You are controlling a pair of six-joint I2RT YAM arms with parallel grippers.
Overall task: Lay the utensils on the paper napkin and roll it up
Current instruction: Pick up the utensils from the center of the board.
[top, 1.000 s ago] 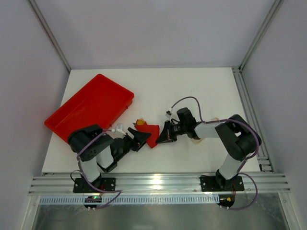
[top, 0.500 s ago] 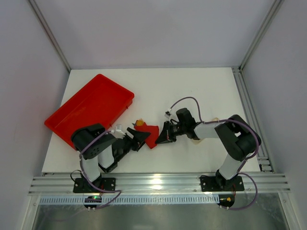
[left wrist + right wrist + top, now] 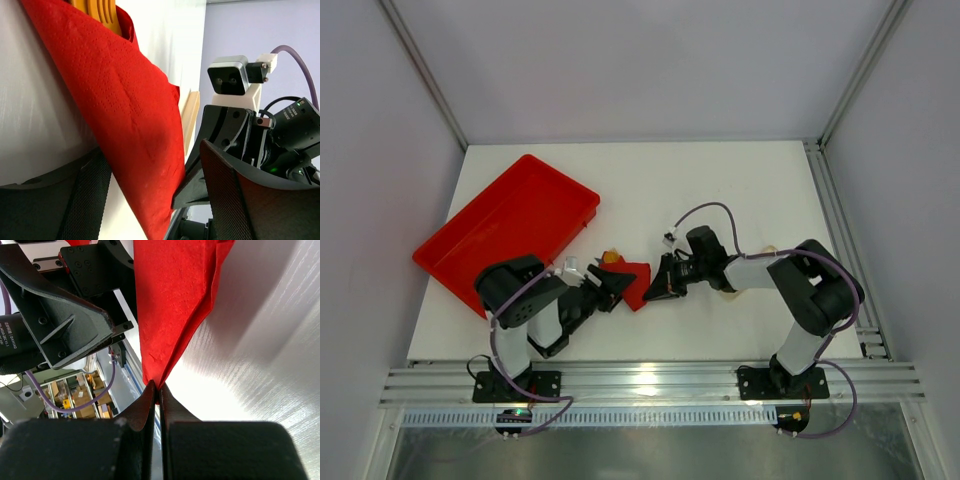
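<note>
Small white print on the left arm's housing [image 3: 11, 331], seen from the right wrist, is too blurred to read. The right hand [image 3: 159, 390] is pinched together on a corner of the paper napkin [image 3: 175, 300], above the white counter [image 3: 260, 340]. The left hand [image 3: 152, 150] stands apart, with the napkin lying between its fingers. Past it, the utensils [image 3: 102, 11] poke out, mostly covered by the napkin.

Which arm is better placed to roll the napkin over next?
Right, probably. The right gripper is pinched shut on the napkin's corner; the left gripper stands open, gripping nothing.
</note>
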